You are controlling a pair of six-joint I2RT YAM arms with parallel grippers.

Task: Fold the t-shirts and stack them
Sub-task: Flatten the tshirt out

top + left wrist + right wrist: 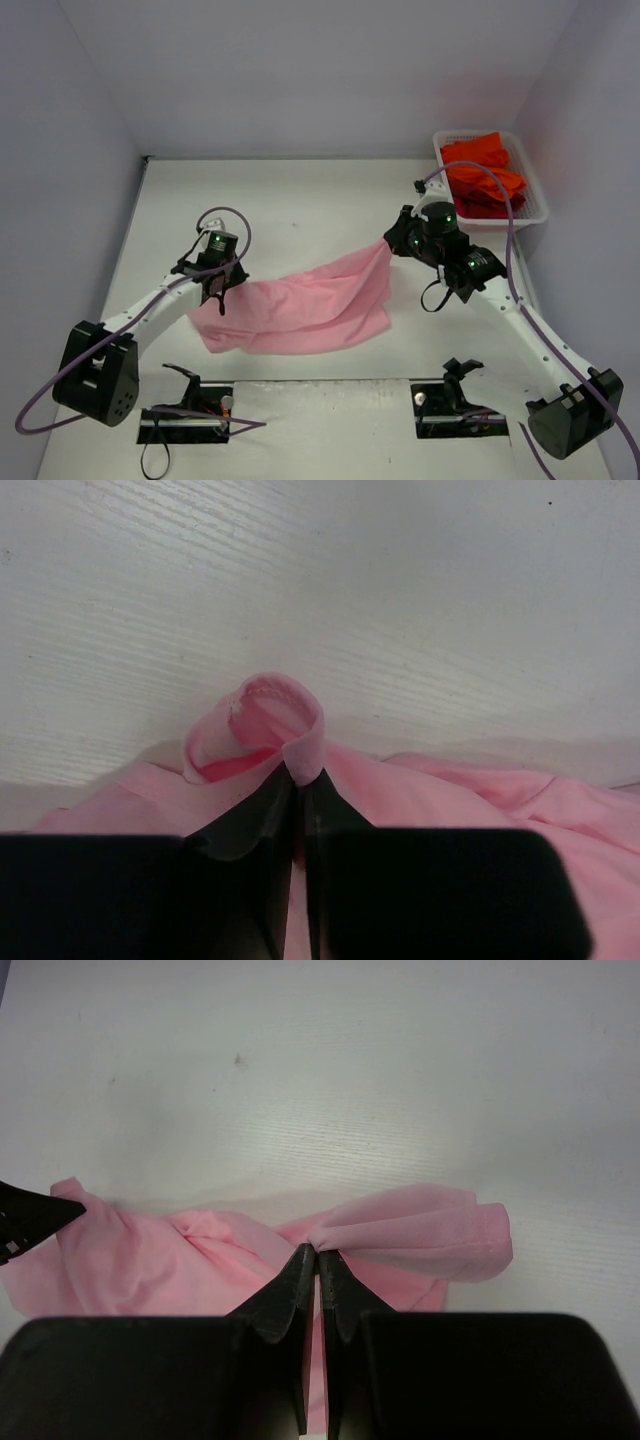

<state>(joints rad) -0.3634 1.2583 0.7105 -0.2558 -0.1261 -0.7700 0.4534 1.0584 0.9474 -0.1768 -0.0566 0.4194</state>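
A light pink t-shirt (pixel 300 305) is stretched across the middle of the table between both arms. My left gripper (pixel 217 296) is shut on its left end, where a hemmed fold of pink cloth (pixel 262 725) bulges out past the pinched fingertips. My right gripper (pixel 390 246) is shut on the right end and holds it raised, with a bunched hem (pixel 430 1232) sticking out to the right of the tips. The pink cloth sags between the two grips and its lower edge lies on the table. Orange-red t-shirts (pixel 482 176) lie heaped in the basket at the back right.
A white mesh basket (pixel 535 210) sits in the back right corner against the wall. Grey walls close in the table on the left, back and right. Two black mounts (pixel 185 410) (pixel 455 400) are fixed at the near edge.
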